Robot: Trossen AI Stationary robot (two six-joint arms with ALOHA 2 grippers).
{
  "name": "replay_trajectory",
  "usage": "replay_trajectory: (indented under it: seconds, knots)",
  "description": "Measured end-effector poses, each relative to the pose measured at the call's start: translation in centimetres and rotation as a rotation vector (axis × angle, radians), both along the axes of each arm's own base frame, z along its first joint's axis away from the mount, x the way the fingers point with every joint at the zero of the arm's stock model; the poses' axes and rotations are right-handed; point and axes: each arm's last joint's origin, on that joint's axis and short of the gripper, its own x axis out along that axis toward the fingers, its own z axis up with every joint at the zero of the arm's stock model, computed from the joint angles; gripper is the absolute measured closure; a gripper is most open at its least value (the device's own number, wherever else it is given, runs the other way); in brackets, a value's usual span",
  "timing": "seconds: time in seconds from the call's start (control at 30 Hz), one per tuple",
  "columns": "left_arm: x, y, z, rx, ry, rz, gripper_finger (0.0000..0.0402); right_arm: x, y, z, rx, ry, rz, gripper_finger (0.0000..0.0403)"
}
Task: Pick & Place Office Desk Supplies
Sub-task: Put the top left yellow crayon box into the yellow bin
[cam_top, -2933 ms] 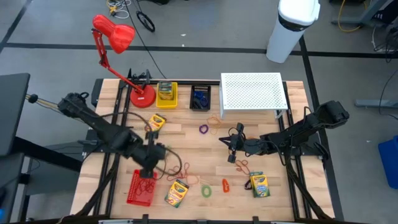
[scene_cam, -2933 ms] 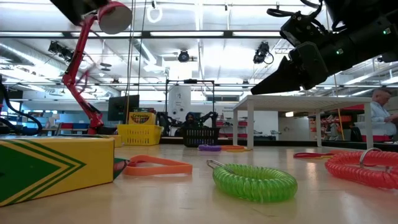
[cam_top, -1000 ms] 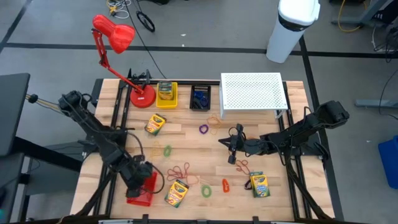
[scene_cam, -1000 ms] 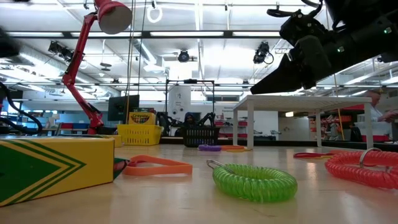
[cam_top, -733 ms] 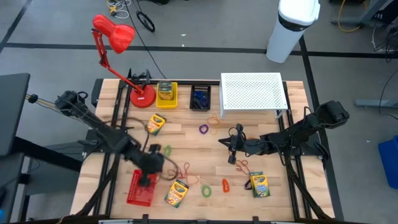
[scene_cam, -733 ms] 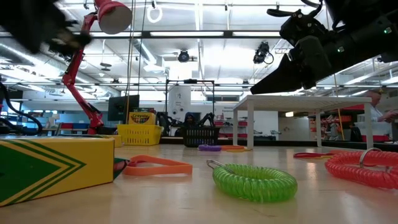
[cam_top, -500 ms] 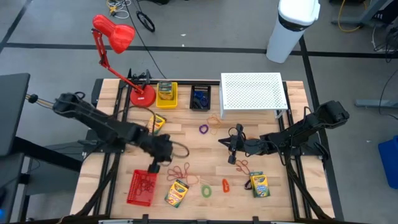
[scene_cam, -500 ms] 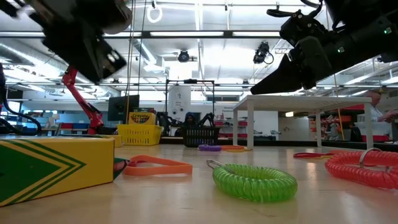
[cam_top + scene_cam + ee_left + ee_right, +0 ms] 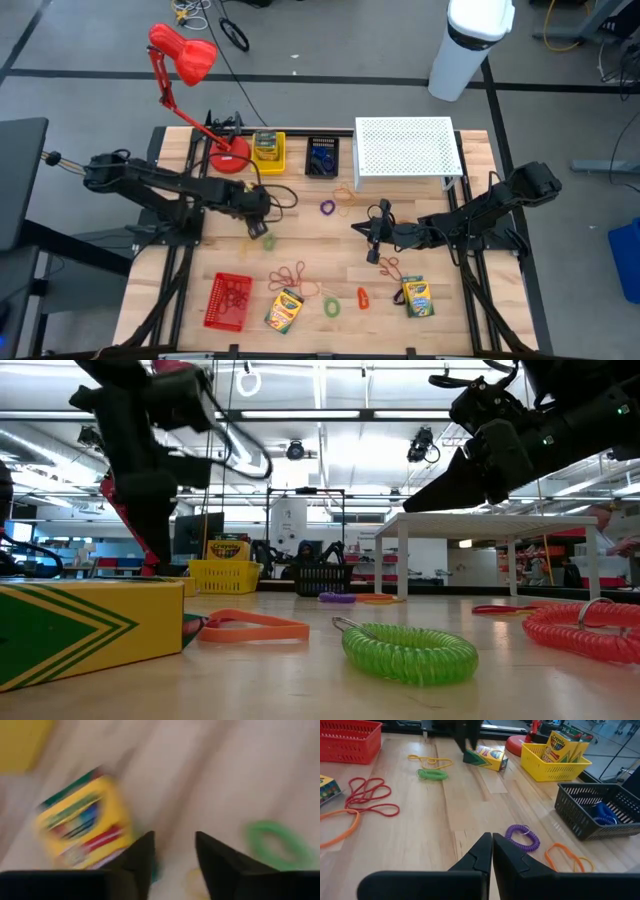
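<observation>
Left end effector point(image 9: 173, 851) gapped beside blurred crayon box point(image 9: 82, 822)

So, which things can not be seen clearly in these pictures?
- Crayon box: left wrist view, blurred, print unreadable.
- Black basket contents: high view, too small.
- Front crayon box: low view, cut off by the picture's edge.
- Left gripper: high view, too small to judge its jaws.

From above, the left gripper point(image 9: 262, 205) hovers over the wooden table point(image 9: 300, 225), near a small green coiled loop point(image 9: 268, 240) and the round red lamp base point(image 9: 229, 156). The right gripper point(image 9: 366, 228) rests mid-table. A red mesh basket point(image 9: 229, 301) sits at the near left, beside red rubber bands point(image 9: 290, 275).
</observation>
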Motion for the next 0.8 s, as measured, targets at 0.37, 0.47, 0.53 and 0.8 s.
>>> replay_trajectory:
  seconds: [0.37,0.47,0.53,0.8]
  knots:
    - [-0.9,1.9,-0.3,0.058,0.075,0.159,0.0055,0.0,0.1,0.0,0.017,0.007,0.038,0.0379]
    - [-1.1,2.7,-0.3,0.082,0.098,0.194,0.0047,0.0,0.1,0.0,0.017,0.007,0.038,0.0379]
    - [-1.1,3.2,-0.3,0.067,0.092,0.212,0.0048,0.0,0.1,0.0,0.017,0.007,0.038,0.0379]
    - [-1.5,4.4,-0.4,-0.007,0.105,0.239,0.0051,0.0,0.1,0.0,0.016,0.007,0.038,0.0379]
